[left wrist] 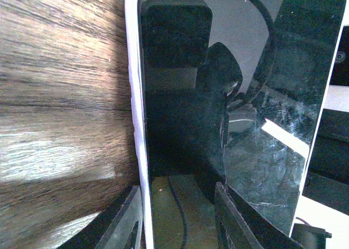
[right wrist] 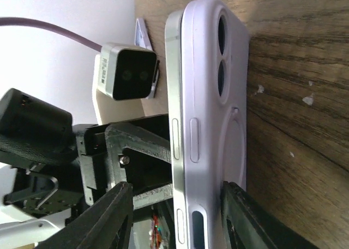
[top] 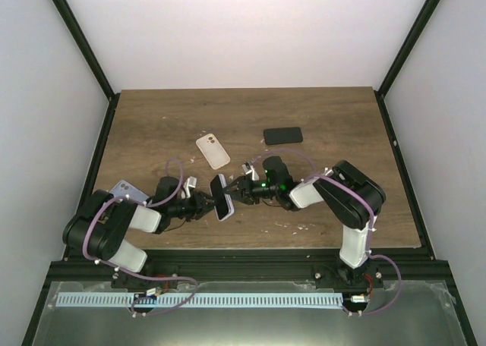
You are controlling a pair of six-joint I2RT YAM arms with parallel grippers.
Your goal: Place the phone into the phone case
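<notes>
A phone (top: 222,198) stands on its long edge at the table's near middle, between my two grippers. In the right wrist view its silver side (right wrist: 174,96) lies against a lilac phone case (right wrist: 210,123), and the two rows of buttons sit side by side. My left gripper (top: 206,204) holds the phone from the left. In its wrist view the black screen (left wrist: 180,123) and pale edge (left wrist: 133,96) run between the jaws (left wrist: 175,186). My right gripper (top: 237,190) straddles phone and case (right wrist: 177,186). One finger (right wrist: 245,221) touches the case back and the other (right wrist: 109,216) stands off the screen side.
A cream phone case (top: 213,150) lies flat beyond the grippers. A black phone (top: 282,136) lies further back to the right. Another lilac phone or case (top: 127,189) lies by the left arm's elbow. The left wrist camera (right wrist: 128,71) is close to the screen side.
</notes>
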